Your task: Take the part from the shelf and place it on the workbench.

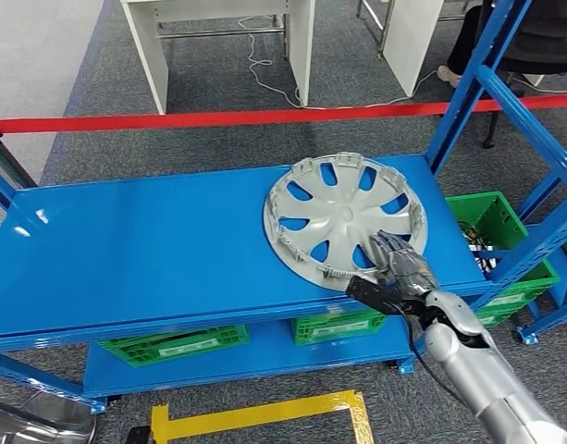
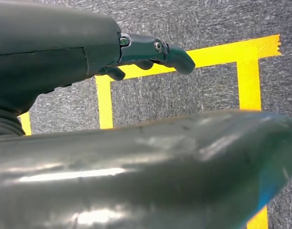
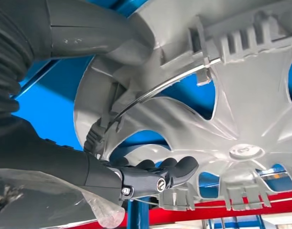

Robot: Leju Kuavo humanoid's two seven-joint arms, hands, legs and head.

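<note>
A grey plastic wheel cover [image 1: 343, 217] lies inner side up on the blue shelf [image 1: 141, 250], toward its right end. My right hand [image 1: 399, 268] is at the cover's near edge. In the right wrist view the hand [image 3: 112, 171] is open over the wheel cover's rim: the thumb [image 3: 101, 38] and the dark fingers [image 3: 169, 171] are spread apart above the inner face. The cover still rests on the shelf. My left hand [image 2: 101, 52] hangs low over the carpet, fingers stretched out, holding nothing.
Blue uprights [image 1: 475, 83] rise at the shelf's right end. Green crates [image 1: 174, 344] sit on the lower shelf, and another green crate [image 1: 503, 250] stands to the right. Red tape [image 1: 266, 117] and white tables [image 1: 224, 37] lie beyond. Yellow tape [image 1: 266, 416] marks the floor.
</note>
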